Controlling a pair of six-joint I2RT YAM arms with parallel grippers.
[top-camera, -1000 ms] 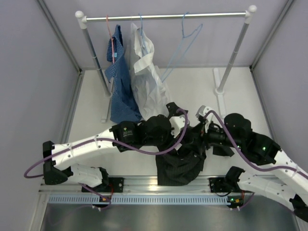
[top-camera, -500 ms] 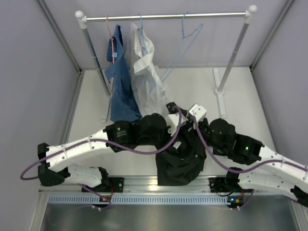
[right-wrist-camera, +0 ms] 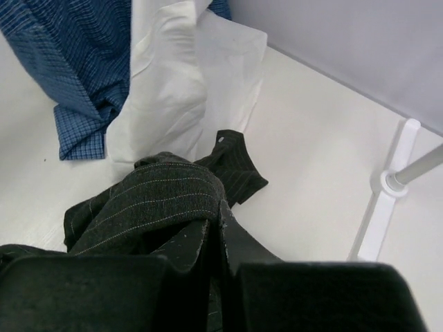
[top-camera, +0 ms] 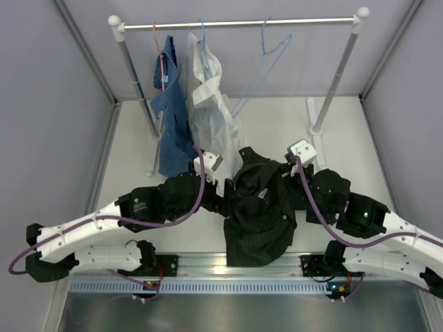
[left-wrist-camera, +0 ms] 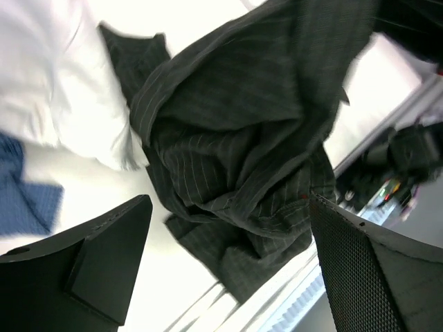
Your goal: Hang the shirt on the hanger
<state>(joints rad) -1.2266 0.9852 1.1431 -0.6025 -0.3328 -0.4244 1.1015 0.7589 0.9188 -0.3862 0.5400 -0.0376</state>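
Observation:
The black pinstriped shirt (top-camera: 259, 214) lies crumpled on the table between the two arms, its lower part draped over the near edge. My right gripper (top-camera: 285, 185) is shut on a fold at the shirt's right side; in the right wrist view the fingers (right-wrist-camera: 197, 245) pinch the striped cloth (right-wrist-camera: 152, 197). My left gripper (top-camera: 223, 202) stands wide open just left of the shirt, and in the left wrist view nothing lies between its fingers (left-wrist-camera: 104, 242), with the shirt (left-wrist-camera: 242, 152) beyond them. The light-blue wire hanger (top-camera: 266, 55) hangs bare on the rail.
A blue patterned shirt (top-camera: 169, 111) on a red hanger and a white shirt (top-camera: 211, 111) on a blue hanger hang from the rail (top-camera: 242, 24), their hems reaching the table near the black shirt. The rack's right post (top-camera: 336, 76) and foot (right-wrist-camera: 387, 200) stand at the back right.
My left gripper has opened, let go of the shirt and drawn back to the left. My right gripper has moved onto the shirt's right side and shut on it. More of the shirt now shows.

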